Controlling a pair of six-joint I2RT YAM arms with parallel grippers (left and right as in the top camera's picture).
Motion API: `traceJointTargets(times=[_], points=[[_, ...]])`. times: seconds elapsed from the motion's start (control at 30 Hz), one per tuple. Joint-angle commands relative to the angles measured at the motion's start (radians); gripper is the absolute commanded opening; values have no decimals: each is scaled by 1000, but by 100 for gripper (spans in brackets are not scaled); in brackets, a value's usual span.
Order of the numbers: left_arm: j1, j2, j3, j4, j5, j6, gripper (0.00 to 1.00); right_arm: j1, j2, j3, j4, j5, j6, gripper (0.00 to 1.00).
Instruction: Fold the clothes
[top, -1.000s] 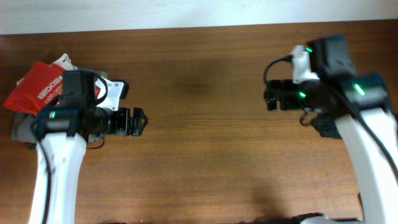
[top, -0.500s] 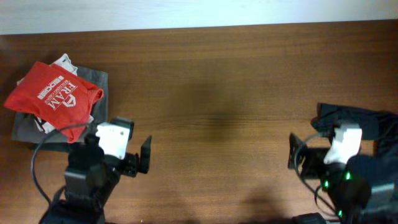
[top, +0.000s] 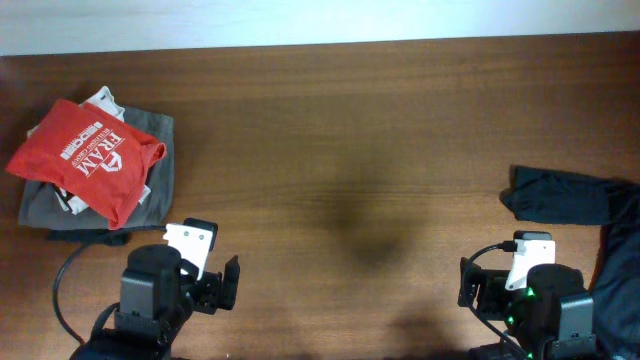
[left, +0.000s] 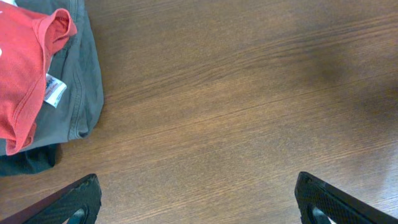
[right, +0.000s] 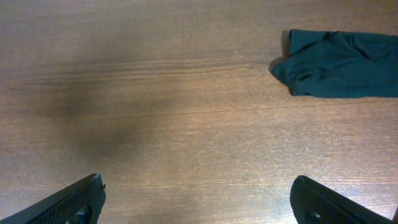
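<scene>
Overhead and wrist views of a wooden desk (top: 340, 120) with two robot arms drawn in at its near edge.

The orange-red T-shirt (top: 85, 165), printed with white lettering and a logo, is seen at the desk's far left. It lies as a compact, roughly folded bundle on top of a pile. Beneath it a grey garment (top: 160, 165) is spread, and a white shirt (top: 100, 100) shows between them at the edges. A dark scrap is seen under the pile's near edge; what it is cannot be told.

The left claw (left: 199, 202) is released, its jaws wide apart, and nothing is held. The right claw (right: 199, 199) is likewise released and empty. Both hang over bare wood, well apart from any cloth.

The folding of the T-shirt is judged to be done, or nearly so, with the arms parked. One corner of the red cloth is left sticking out on the right. If tidying is wanted, the left claw would have to be carried across to the pile and closed on that corner alone, without the grey cloth below being caught.

Counted: two arms, two claws, one orange-red T-shirt, one grey garment, one white shirt, and one dark garment (top: 560, 195) lying crumpled at the right edge.
</scene>
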Motion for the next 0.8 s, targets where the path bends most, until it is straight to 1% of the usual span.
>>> traceJointTargets(times=[0.0, 0.3, 0.5, 0.67, 0.77], points=[[-3, -6, -3, -1, -12, -10, 99, -3, -4, -5, -2, 23, 12, 99], [-3, -6, -3, -1, -12, -10, 99, -4, -45, -5, -2, 23, 12, 99], [-3, -6, -3, -1, -13, -10, 99, -4, -201, -9, 3, 24, 3, 99], [-3, -6, -3, -1, -12, -10, 99, -4, -404, -90, 123, 23, -77, 99], [-3, -6, -3, -1, -13, -10, 99, -4, -404, -156, 228, 27, -108, 99]])
